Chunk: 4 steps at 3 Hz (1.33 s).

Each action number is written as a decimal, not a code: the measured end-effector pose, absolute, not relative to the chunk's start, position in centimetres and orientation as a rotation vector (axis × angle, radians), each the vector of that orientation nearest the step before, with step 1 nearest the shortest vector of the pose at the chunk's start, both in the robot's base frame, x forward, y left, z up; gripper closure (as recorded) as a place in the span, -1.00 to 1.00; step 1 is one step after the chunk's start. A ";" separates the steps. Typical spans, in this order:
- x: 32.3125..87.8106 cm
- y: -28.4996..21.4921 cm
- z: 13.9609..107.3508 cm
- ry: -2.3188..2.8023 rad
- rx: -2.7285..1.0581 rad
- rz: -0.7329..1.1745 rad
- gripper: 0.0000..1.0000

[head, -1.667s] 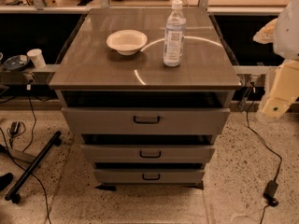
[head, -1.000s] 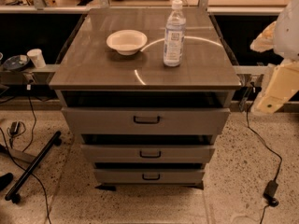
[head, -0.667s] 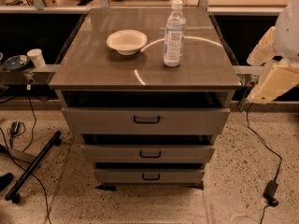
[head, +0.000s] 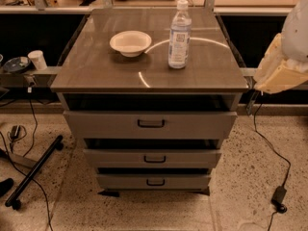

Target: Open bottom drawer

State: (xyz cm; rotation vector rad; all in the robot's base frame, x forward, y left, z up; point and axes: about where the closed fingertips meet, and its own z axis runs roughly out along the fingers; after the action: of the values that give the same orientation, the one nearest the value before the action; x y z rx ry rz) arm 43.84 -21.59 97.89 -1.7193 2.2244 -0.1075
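Tool at right edge — bottom drawer well below-left

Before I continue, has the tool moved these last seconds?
Yes. The tool, at the right edge, has partly closed: its lower end looked level with the top drawer, now with the cabinet top.

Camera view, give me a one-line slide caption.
Cream robot tool hovers right of the grey three-drawer cabinet; shallow grey bottom drawer with dark loop handle untouched.

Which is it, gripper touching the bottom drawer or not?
Apart. Camera view shows the gripper at the right edge beside the cabinet top, bottom drawer far below.
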 end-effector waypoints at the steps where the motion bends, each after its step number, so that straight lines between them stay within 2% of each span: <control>1: 43.8 -21.6 97.9 2.224 -1.719 -0.108 -0.21; 2: 43.8 -21.6 97.9 2.224 -1.719 -0.108 -0.66; 3: 43.8 -21.6 97.9 2.224 -1.719 -0.108 -1.00; 4: 43.7 -21.5 98.2 2.213 -1.711 -0.121 -1.00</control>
State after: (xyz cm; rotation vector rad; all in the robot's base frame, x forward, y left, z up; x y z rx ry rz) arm 43.73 -21.48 98.20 -1.7105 2.2130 -0.1207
